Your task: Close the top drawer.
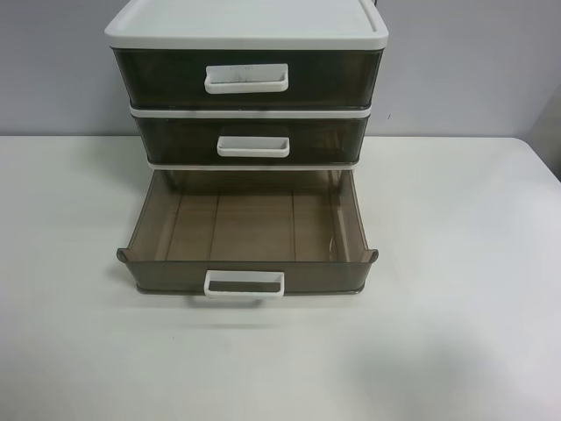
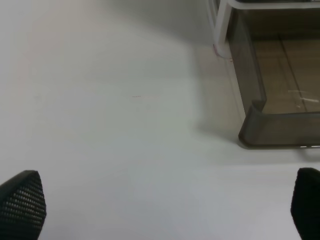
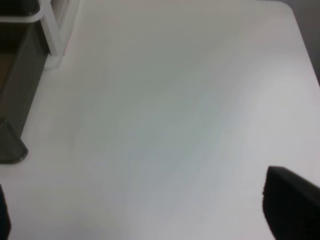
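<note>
Lettering or labels we can read nowhere on the three-drawer cabinet; its white lid and the smoky brown fronts carry no legible writing, only faint dark specks on the top bar of the uppermost white handle. The top drawer sits pushed flush into the frame at the far middle of the white table, just under the lid. The middle drawer below it is also pushed in. The bottom drawer is pulled well out toward the near side, with nothing in it, its handle at the near edge.

In the left wrist view we see the left gripper with its dark fingertips spread wide over bare table, holding nothing, the corner of the pulled-out drawer close by. Of the right gripper only dark finger edges show, also wide apart and holding nothing, with the pulled-out drawer's other corner nearby. Neither arm shows in the exterior high view.
</note>
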Controlling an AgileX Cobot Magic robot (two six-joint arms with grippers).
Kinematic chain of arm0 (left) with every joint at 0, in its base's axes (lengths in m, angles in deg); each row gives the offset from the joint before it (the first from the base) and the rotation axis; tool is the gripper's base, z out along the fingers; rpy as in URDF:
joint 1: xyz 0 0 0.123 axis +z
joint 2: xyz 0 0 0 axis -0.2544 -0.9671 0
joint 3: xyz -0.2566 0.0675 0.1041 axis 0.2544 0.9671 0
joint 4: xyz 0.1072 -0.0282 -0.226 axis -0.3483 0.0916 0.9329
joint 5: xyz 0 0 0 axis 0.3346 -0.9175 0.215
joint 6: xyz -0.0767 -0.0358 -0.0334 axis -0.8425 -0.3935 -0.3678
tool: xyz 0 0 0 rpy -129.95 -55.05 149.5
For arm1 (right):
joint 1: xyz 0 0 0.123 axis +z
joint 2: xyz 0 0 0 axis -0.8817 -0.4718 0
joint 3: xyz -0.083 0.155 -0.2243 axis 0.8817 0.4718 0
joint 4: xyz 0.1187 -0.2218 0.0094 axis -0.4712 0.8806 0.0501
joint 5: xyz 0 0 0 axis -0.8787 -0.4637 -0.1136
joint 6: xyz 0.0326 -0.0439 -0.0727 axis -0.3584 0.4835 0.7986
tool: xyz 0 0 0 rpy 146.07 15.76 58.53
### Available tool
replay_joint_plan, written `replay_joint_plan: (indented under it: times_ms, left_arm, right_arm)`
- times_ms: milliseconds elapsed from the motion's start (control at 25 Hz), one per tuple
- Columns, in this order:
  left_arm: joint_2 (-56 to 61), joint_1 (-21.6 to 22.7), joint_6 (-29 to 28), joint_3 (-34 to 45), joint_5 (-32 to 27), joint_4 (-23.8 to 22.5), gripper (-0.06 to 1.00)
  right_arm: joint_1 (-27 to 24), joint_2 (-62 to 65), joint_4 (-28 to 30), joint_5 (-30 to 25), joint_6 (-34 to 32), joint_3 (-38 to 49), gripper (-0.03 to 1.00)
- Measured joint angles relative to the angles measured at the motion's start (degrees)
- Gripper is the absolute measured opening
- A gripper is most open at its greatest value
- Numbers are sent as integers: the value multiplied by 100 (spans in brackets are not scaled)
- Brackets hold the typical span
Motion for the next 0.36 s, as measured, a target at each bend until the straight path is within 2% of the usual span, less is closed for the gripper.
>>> replay_joint_plan:
  times_ms: [360]
  left_arm:
    - [0, 0, 0, 0, 0, 0, 99]
  right_arm:
    - [0, 0, 0, 0, 0, 0, 99]
